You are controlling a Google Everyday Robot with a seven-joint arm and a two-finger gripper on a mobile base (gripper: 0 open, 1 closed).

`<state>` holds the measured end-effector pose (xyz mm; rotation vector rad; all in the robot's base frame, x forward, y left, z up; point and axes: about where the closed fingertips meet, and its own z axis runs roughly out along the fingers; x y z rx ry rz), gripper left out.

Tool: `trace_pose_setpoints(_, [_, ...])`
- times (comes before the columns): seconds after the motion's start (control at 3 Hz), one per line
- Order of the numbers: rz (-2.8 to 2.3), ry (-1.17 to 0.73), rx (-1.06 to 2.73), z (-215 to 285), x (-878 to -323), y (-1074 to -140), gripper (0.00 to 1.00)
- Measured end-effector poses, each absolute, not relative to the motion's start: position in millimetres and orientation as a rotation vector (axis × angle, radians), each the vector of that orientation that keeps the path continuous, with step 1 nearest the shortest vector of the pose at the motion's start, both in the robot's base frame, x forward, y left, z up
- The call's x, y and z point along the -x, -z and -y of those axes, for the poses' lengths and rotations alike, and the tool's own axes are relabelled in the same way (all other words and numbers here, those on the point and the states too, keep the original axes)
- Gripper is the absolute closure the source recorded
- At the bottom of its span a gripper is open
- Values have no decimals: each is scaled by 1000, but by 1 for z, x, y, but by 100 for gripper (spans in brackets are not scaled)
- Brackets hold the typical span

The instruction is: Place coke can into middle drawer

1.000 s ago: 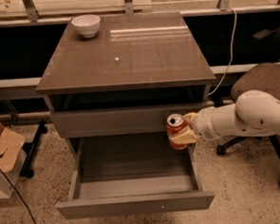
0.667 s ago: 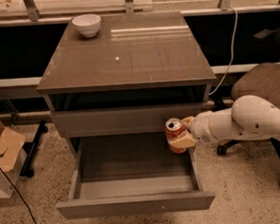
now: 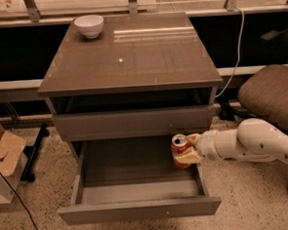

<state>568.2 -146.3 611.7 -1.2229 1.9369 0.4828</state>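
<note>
Camera view: gripper was at the right inner side of the open middle drawer, fingers clamped on the coke can. Can was upright over the drawer's far-right corner; floor contact unclear. White bowl sat far-left on the cabinet top.

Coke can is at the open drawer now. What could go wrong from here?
1. The gripper holds the coke can upright close to the middle drawer's right wall; lowering could catch that wall.
2. The can's top sits just in front of the closed drawer front above, so drifting back while lifting may knock it.
3. I cannot tell whether the can touches the drawer floor; releasing from above could tip it.
</note>
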Motion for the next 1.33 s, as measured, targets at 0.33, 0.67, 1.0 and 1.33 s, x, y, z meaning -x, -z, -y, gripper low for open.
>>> trace_pose_setpoints(0.33, [-1935, -501, 1197, 147, -567, -591, 100])
trace_pose_setpoints(0.67, [-1934, -523, 1167, 146, -565, -570, 100])
trace_pose_setpoints(1.0, [-1944, -552, 1143, 141, -561, -549, 100])
trace_pose_setpoints(1.33, [-1919, -620, 1102, 139, -564, -514, 100])
